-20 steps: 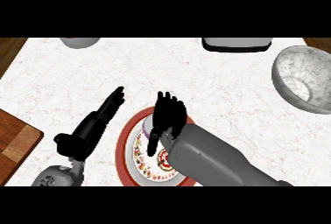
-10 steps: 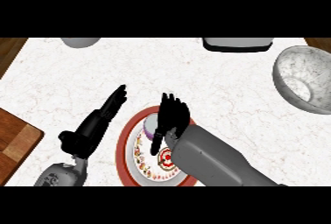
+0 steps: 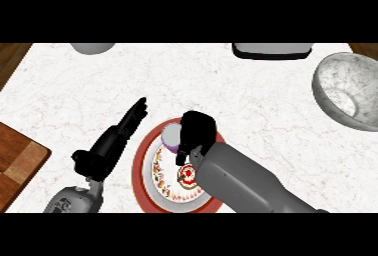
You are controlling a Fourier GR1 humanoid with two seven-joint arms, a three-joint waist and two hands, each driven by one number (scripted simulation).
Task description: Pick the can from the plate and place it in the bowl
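A red-rimmed plate (image 3: 145,165) with a patterned white centre lies near the counter's front. On its far part stands the can (image 3: 171,135), showing a pale top and a purple side. My right hand (image 3: 196,131) is over the plate with its fingers curled round the can's right side, hiding most of it. To the left of the plate my left hand (image 3: 117,137) rests open on the counter, fingers straight and pointing away. The grey metal bowl (image 3: 350,89) sits at the far right edge, well away from both hands.
A wooden board (image 3: 16,160) lies at the left edge. A grey round object (image 3: 93,47) and a dark-and-white appliance (image 3: 270,50) stand along the back of the white marble counter (image 3: 244,95).
My right hand's fingers have curled down from straight and closed round the can on the plate. The left hand has shifted slightly to the right.
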